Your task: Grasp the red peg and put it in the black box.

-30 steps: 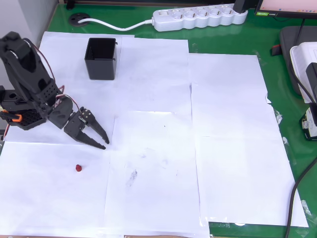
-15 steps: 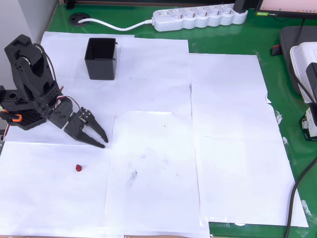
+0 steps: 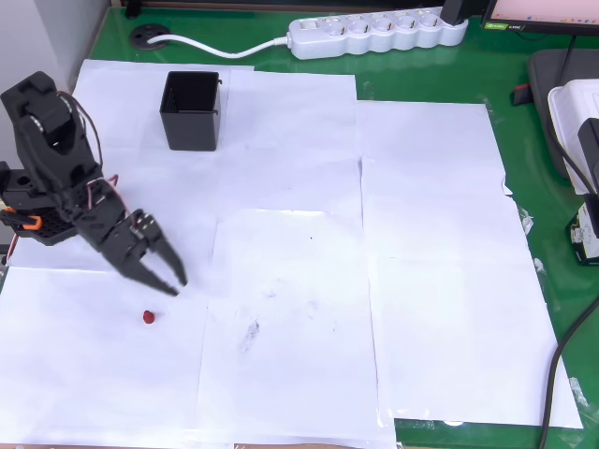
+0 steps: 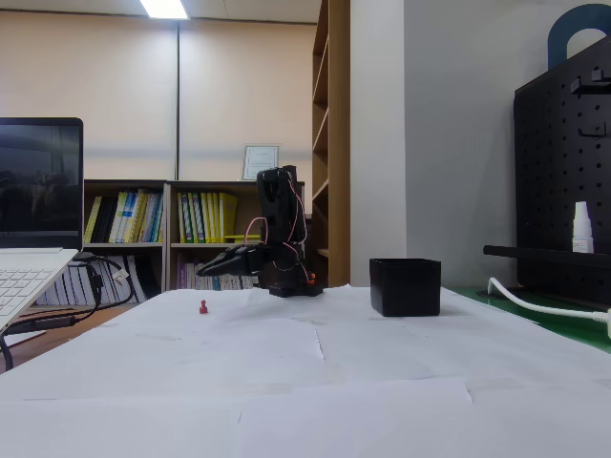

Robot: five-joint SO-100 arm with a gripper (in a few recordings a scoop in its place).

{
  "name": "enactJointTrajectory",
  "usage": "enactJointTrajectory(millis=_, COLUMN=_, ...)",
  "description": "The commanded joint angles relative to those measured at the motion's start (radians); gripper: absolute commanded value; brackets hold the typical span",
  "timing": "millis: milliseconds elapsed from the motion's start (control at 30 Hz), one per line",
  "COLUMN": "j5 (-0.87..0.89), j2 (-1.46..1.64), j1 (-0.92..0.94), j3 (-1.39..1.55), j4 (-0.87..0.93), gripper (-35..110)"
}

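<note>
The red peg (image 3: pixel 149 317) is a tiny dark-red dot lying on white paper near the left front of the table; it also shows as a small upright speck (image 4: pixel 203 307) in the fixed view. My gripper (image 3: pixel 176 286) on the black arm hovers just up and right of the peg, its fingers slightly open with nothing between them. In the fixed view the gripper (image 4: pixel 204 271) points left, above the peg. The black box (image 3: pixel 192 110) stands upright at the back left, well away from the gripper, and sits right of the arm as a square black box (image 4: pixel 406 286) in the fixed view.
White paper sheets (image 3: pixel 430 234) cover a green mat. A white power strip (image 3: pixel 374 33) and its cable run along the back edge. Devices and cables crowd the right edge (image 3: pixel 576 140). A laptop (image 4: pixel 29 272) stands at the left in the fixed view.
The arm has swung the gripper down and to the left in the overhead view, closer to the red peg. Peg and box have not moved.
</note>
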Motion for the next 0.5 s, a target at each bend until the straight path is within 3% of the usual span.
enactJointTrajectory(millis=0, j5=-0.009, j2=0.017, j1=0.060, j3=0.025, j4=0.020, gripper=0)
enactJointTrajectory(millis=167, j5=0.006, j2=0.021, j1=0.115, j3=0.026, j4=0.107, gripper=0)
enactJointTrajectory(millis=467, j5=0.052, j2=0.023, j1=0.048, j3=0.025, j4=0.150, gripper=0)
